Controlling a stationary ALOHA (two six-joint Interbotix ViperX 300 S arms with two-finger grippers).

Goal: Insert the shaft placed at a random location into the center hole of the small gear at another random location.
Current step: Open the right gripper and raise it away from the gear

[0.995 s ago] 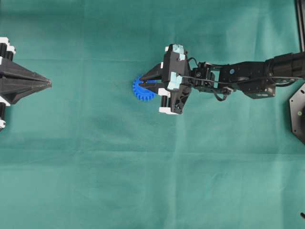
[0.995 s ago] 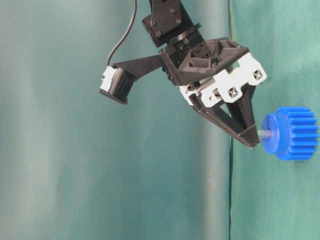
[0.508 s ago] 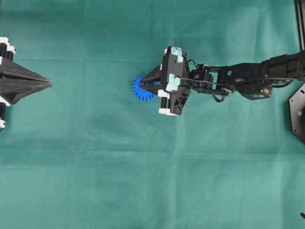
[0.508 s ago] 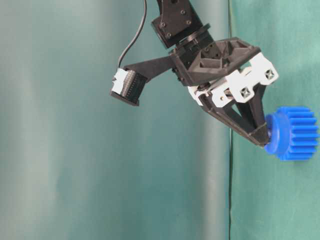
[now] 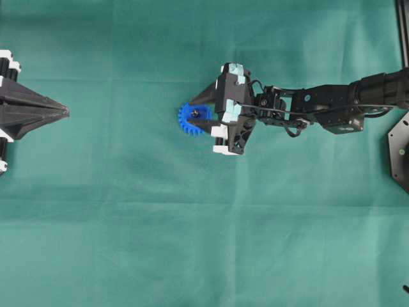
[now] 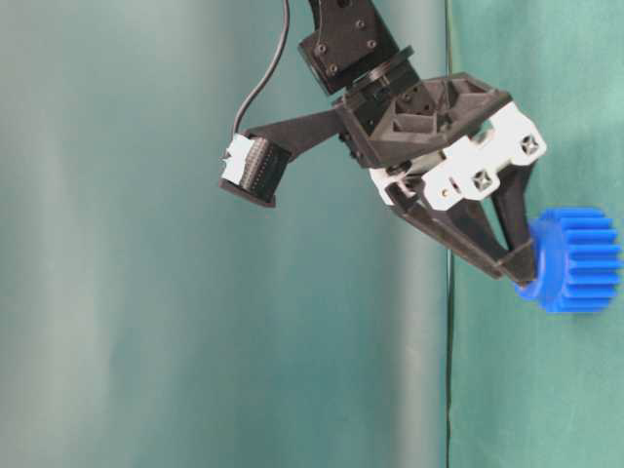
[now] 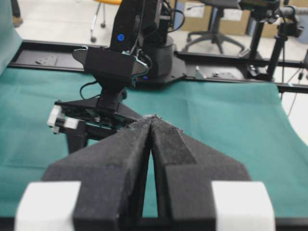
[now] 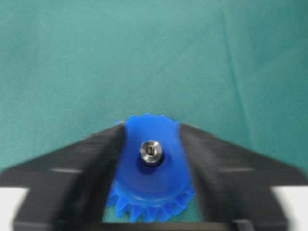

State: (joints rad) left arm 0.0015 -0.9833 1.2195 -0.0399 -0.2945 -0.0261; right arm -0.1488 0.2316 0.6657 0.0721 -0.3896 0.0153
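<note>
Release step: shaft [image 8: 151, 151] seated in the hub hole of the gear [image 8: 150, 168] on the desk [image 5: 192, 224]. Right tool [image 5: 197, 112] spread, straddling the gear. Left tool [image 7: 152, 126] pressed together, idle. Next: a straight withdrawal, not nudging the gear.

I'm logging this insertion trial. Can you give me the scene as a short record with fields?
shaft: seated in the center hole, shiny end showing
small gear: blue, flat on the green cloth
right gripper: open, fingers either side of the gear's hub
left gripper: shut, empty, far off at the left edge
</note>
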